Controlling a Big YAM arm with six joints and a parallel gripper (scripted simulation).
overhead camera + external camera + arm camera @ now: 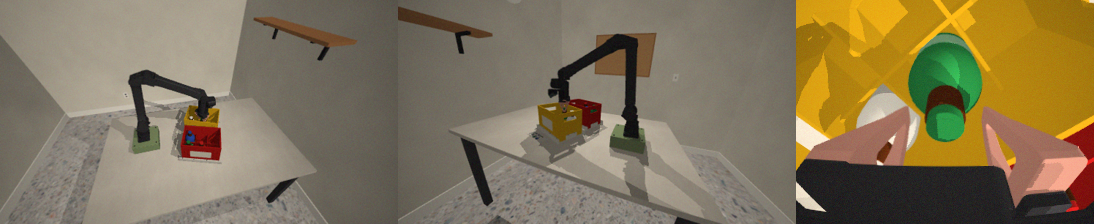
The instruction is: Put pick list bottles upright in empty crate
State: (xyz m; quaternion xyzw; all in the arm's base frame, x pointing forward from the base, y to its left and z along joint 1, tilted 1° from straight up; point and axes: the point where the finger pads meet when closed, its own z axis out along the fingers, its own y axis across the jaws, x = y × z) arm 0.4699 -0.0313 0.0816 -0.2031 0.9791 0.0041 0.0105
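My gripper reaches down into the yellow crate. It is open. A green bottle with a dark red band below its green cap stands upright on the crate floor between the spread fingers, which do not touch it. A white-topped bottle stands close beside it, partly behind the left finger. The red crate next to the yellow one holds a blue bottle and others with red and green caps.
The two crates stand side by side in the middle of the table. The arm's green base sits beside them. A small marked strip lies by the yellow crate's corner, too small to read.
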